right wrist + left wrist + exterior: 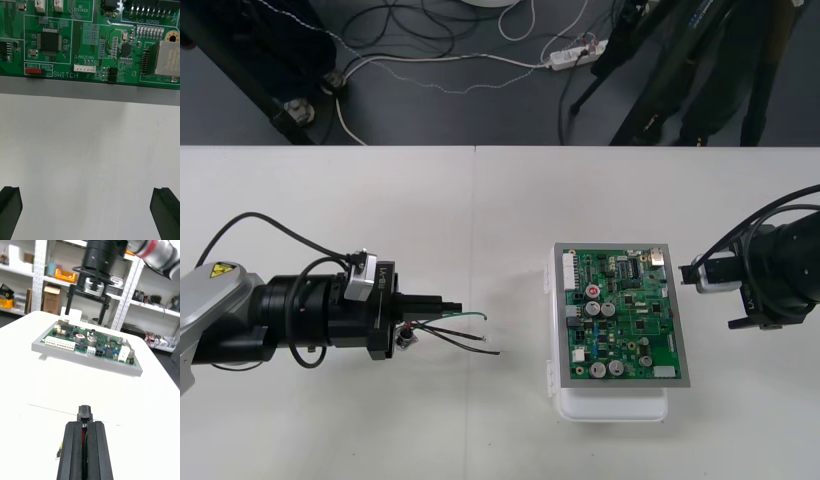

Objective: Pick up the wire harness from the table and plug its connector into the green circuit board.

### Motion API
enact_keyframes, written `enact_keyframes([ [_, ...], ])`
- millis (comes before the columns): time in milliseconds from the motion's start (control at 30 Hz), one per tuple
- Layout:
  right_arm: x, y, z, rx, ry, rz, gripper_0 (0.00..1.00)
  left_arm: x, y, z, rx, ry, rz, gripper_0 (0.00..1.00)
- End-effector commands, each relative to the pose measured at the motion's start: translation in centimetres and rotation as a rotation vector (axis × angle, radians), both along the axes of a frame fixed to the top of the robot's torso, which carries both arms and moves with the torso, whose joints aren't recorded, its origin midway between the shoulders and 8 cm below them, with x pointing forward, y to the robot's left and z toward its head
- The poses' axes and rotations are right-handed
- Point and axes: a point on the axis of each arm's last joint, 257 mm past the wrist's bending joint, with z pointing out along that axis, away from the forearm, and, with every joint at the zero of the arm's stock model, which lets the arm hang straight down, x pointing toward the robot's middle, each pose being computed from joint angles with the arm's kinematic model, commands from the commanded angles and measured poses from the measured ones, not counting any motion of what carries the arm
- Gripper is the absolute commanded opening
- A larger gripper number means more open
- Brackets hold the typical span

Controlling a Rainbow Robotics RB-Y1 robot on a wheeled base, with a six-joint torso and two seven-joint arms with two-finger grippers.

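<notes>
The green circuit board point(620, 315) sits on its white base point(610, 405) at the table's right of centre. My left gripper point(455, 305) hovers over the table to the board's left, shut on the wire harness. The small black plug point(84, 413) sticks out from between its fingertips point(73, 431), pointing toward the board point(86, 343). Thin green, red and black wires point(470, 335) trail below the gripper, and the round metal socket point(408, 340) hangs under it. My right gripper point(700, 285) waits open just off the board's right edge point(90, 80), fingers point(9, 210) wide apart over bare table.
From the left wrist, the right gripper point(89, 311) stands upright behind the board's far side. A seam in the table point(474, 220) runs front to back between my left gripper and the board. Dark floor with cables lies past the far edge.
</notes>
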Motion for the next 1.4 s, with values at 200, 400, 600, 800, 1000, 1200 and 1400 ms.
enact_keyframes([
  [200,0.0,3.3,0.0,-0.004,-0.071,0.042,1.00,0.0,-3.0,0.3,-0.094,-0.127,-0.122,0.00],
  [400,-0.1,3.6,-0.8,-0.009,-0.080,0.011,1.00,0.6,-4.0,-0.1,-0.129,-0.135,-0.152,0.00],
  [600,-0.7,2.7,-2.3,-0.033,-0.071,-0.043,1.00,0.5,-5.3,0.5,-0.141,-0.161,-0.188,0.00],
  [800,-1.6,3.5,-3.1,-0.001,-0.047,-0.061,1.00,0.4,-6.7,1.0,-0.146,-0.201,-0.215,0.00],
  [1000,-2.2,4.6,-3.5,0.029,-0.030,-0.069,1.00,0.7,-7.4,1.4,-0.134,-0.253,-0.234,0.00],
  [1200,-2.2,5.4,-3.1,0.043,-0.041,-0.072,1.00,0.3,-8.4,1.4,-0.137,-0.283,-0.254,0.00],
  [1400,-1.9,6.3,-2.7,0.054,-0.058,-0.066,1.00,-0.2,-9.5,1.5,-0.152,-0.295,-0.267,0.00],
])
